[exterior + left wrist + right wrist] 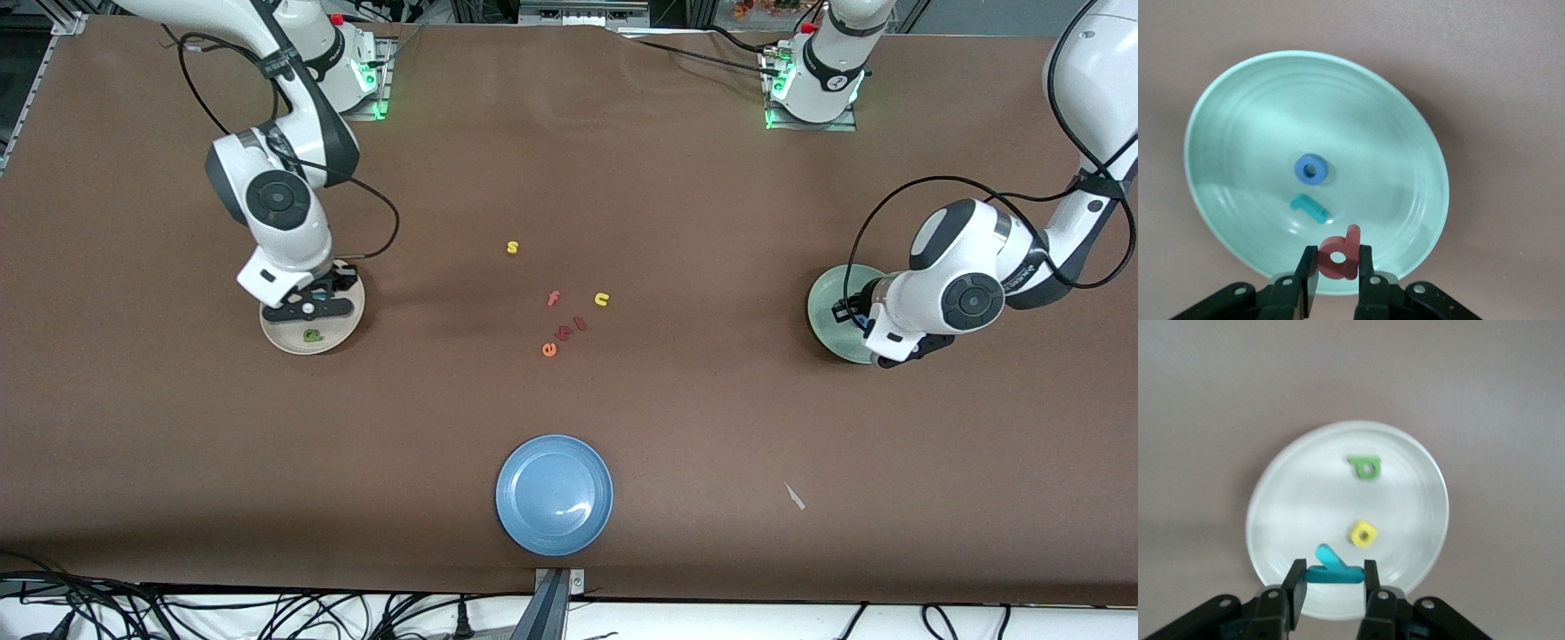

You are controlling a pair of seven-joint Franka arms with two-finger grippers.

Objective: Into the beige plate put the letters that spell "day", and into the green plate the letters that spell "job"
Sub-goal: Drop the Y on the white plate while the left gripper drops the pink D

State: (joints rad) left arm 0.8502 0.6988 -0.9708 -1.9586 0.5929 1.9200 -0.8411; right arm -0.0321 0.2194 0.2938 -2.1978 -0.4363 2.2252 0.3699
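- Table point(676, 427) – brown, holds 3 plates w/ a cluster of loose letters mid-table.
- Blue plate point(554, 494) – nearest the front camera, nothing in it.
- Beige plate point(289, 340) at the right arm's end; holds green d point(1365, 467) & yellow a point(1364, 534), apart from each other.
- Green plate point(1238, 120) at the left arm's end; blue o point(1311, 169) & teal j point(1309, 208) lie in it, just beside each other.
- Right gripper point(1333, 575) over the beige plate, fingers pinching the teal y point(1333, 568) above the plate's rim area.
- Left gripper point(1337, 261) over the green plate, fingers pinching the pinkish-red b point(1339, 255) near the plate's edge.
- Loose letters betw the 2 arms: yellow s point(512, 247) farthest from the front camera, then pink f point(553, 298) & yellow n point(602, 300), then 2 reddish letters I can't read point(570, 329), orange-red e point(549, 349) nearest.
- Small white scrap point(794, 496) on the table, toward the left arm's end, near the front camera.
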